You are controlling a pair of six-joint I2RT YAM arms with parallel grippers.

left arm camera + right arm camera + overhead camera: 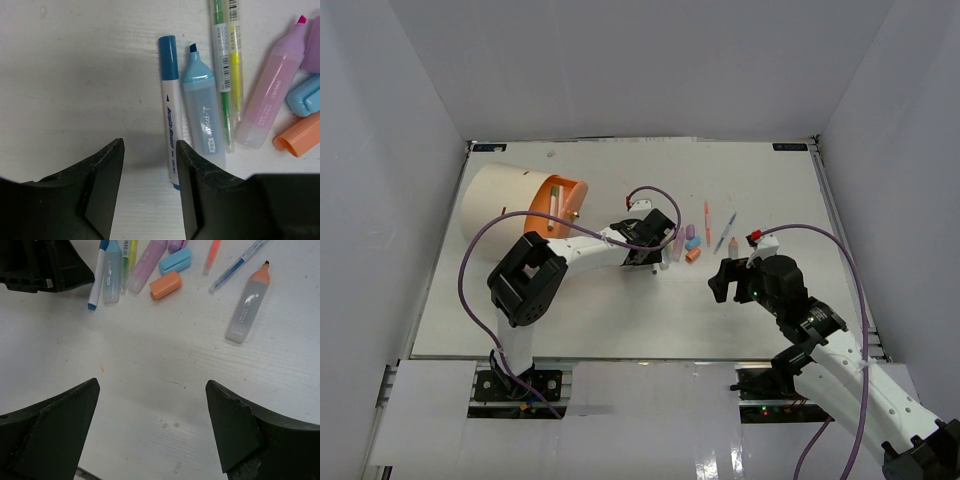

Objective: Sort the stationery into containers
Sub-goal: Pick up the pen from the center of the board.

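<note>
Left tool, jaws apart on nothing, stands over the counter; the blue-capped marker lies just inside one finger. Right tool gapes, empty.

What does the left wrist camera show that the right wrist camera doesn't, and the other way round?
Only the left wrist view: the coloured tips of the light blue highlighter and the pink highlighter, which the other view cuts off. Only the right wrist view: an orange-tipped highlighter, a thin orange pen and a thin blue pen. Both: the blue-capped marker, those first two highlighters, the blue cap and the orange cap, all lying on the table.
</note>
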